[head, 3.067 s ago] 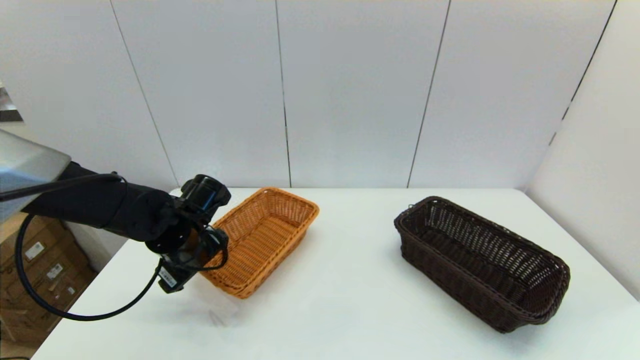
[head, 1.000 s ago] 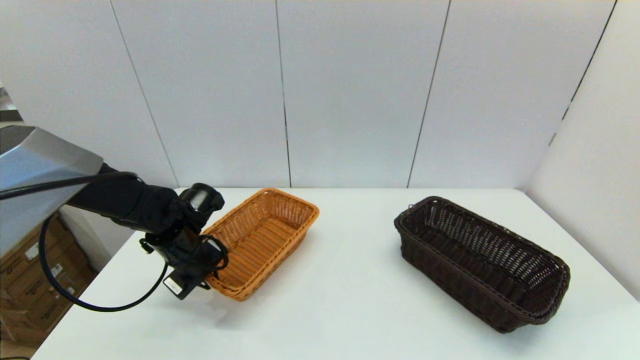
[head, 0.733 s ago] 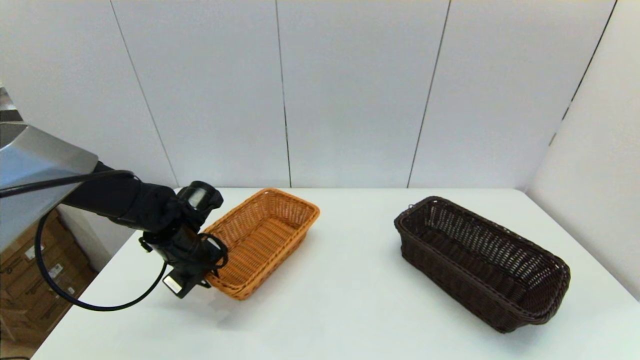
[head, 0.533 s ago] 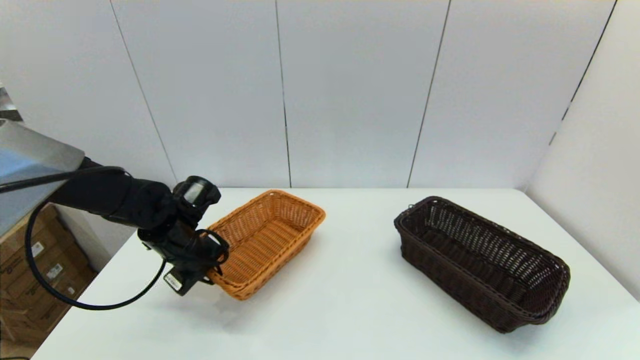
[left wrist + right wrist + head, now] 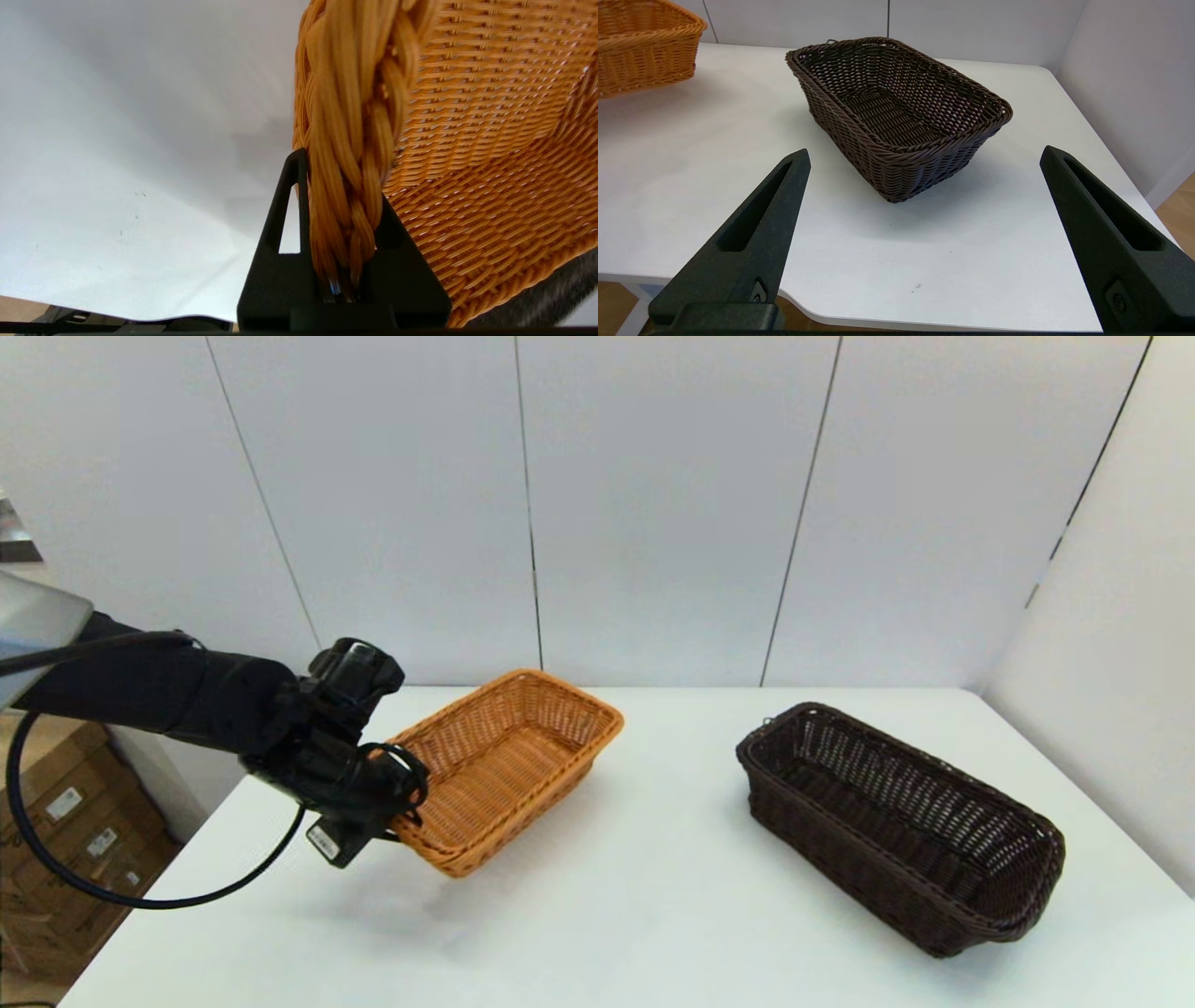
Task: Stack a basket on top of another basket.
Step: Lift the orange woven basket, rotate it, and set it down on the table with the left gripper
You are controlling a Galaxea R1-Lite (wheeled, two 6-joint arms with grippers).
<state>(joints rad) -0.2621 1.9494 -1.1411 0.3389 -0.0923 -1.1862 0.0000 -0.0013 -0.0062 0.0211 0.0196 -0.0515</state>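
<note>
My left gripper (image 5: 397,821) is shut on the braided rim at the near-left end of the orange-tan basket (image 5: 509,761). That basket hangs tilted above the table, its gripped end raised. In the left wrist view the fingers (image 5: 285,200) pinch the rim braid of the orange basket (image 5: 467,140) inside the left gripper (image 5: 341,184). The dark brown basket (image 5: 896,821) rests on the table at the right, untouched. The right wrist view shows the dark basket (image 5: 896,107) ahead of my open right gripper (image 5: 924,151), which hovers at the table's near edge. The orange basket (image 5: 640,46) shows farther off.
The white table (image 5: 653,905) runs between the two baskets. Grey wall panels close the back and right side. Cardboard boxes (image 5: 56,821) sit on the floor beyond the table's left edge. The rounded near table edge (image 5: 859,322) lies just under the right gripper.
The left gripper closed on the orange basket's near rim and has lifted it, tilting it and carrying it slightly right. The dark basket has not moved.
</note>
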